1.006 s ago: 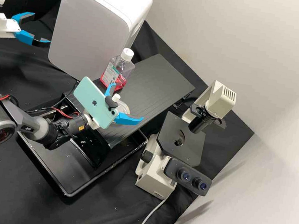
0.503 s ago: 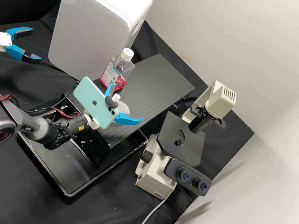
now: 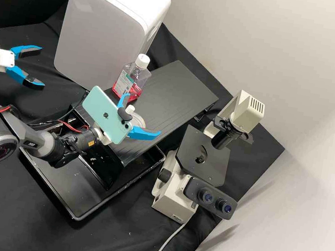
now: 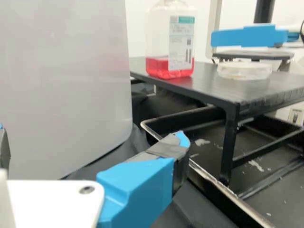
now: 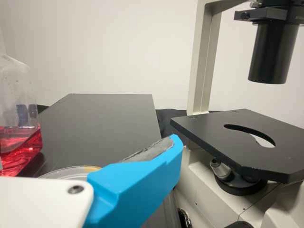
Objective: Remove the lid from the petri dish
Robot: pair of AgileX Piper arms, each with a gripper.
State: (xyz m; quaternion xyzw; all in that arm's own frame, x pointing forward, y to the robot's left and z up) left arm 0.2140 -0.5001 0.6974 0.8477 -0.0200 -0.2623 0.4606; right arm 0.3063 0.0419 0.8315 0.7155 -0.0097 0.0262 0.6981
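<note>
In the high view the right gripper [image 3: 135,117] hangs over the black platform [image 3: 185,90] with its two blue fingers spread wide, holding nothing. The petri dish [image 3: 138,118] lies between them, near the platform's end that stands over the tray [image 3: 79,213]. From this angle it cannot be told whether the fingers are down at the dish's level. The left wrist view settles part of that: it looks along the platform's top from the side and shows the dish resting flat on it, its lid apparently in place, with one blue finger [image 4: 251,35] of the right gripper higher than the dish and clear of it. The right wrist view adds the close side, where the dish's clear rim shows just beside that arm's own finger, and the microscope [image 3: 203,168] stage stands beyond the platform's edge. The flask [image 3: 131,78] of red liquid stands at the platform's edge nearest the white box [image 3: 107,24], apart from the dish. The left gripper [image 3: 42,66] hangs over the counter [image 3: 117,239] in front of the white box, well apart from the dish — its fingers are parted and hold nothing.
</note>
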